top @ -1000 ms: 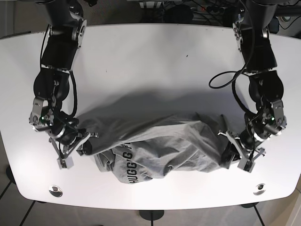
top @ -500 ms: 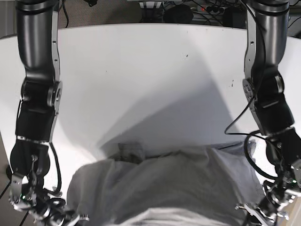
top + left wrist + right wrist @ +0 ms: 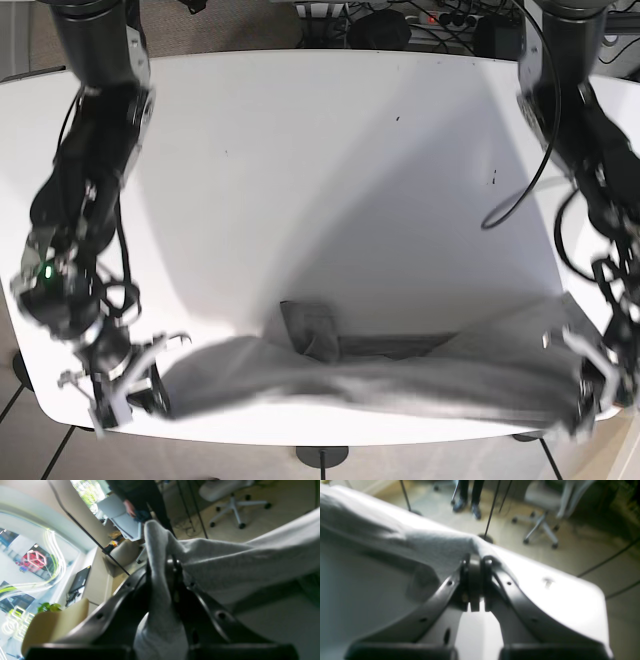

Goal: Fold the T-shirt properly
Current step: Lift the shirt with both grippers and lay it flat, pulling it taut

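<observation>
The grey T-shirt [image 3: 380,385] hangs stretched in a long band between my two grippers, over the front of the white table [image 3: 330,180]. A folded part of it [image 3: 310,330] touches the table near the middle. My left gripper [image 3: 585,385] is at the base view's right, shut on a shirt edge; the left wrist view shows grey cloth [image 3: 225,562] pinched between its fingers [image 3: 162,565]. My right gripper [image 3: 130,385] is at the base view's left, shut on the other end; in the right wrist view the cloth [image 3: 427,545] runs into the closed tips [image 3: 475,557].
The table's front edge [image 3: 330,442] lies just below the shirt, and both grippers are near its front corners. A small dark mark [image 3: 397,119] is on the far tabletop. Office chairs [image 3: 232,495] and a standing person [image 3: 140,497] are on the floor beyond.
A second ago the shirt lay bunched on the table between the grippers. Both grippers have since lifted and pulled it outward into a long stretched band near the front edge.
</observation>
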Available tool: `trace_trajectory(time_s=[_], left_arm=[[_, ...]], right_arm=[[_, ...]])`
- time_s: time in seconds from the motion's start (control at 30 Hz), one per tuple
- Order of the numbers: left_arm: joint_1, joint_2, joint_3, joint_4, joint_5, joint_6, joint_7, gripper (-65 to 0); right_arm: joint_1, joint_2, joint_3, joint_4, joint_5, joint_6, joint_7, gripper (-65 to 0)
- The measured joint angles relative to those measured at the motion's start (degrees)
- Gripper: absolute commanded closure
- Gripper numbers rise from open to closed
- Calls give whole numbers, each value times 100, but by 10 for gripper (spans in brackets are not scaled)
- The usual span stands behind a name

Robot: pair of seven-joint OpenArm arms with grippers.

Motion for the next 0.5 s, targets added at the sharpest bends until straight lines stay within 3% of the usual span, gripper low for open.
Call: trace_trajectory(time_s=[0.17,0.33,0.5], left_arm=[[1609,420,-651,195,-481,-129,79,-10],[2933,555,-868,415,-802,-127,57,-10],[4492,697,-973,514,-1113,-118,83,-10]], right_arm=[[-1416,-9,404,531,26,-7,17,-21],[-2802,-20,1123,566,988,-44,63,-21],[-4127,-57,1443,568,1213,-70,66,-21]])
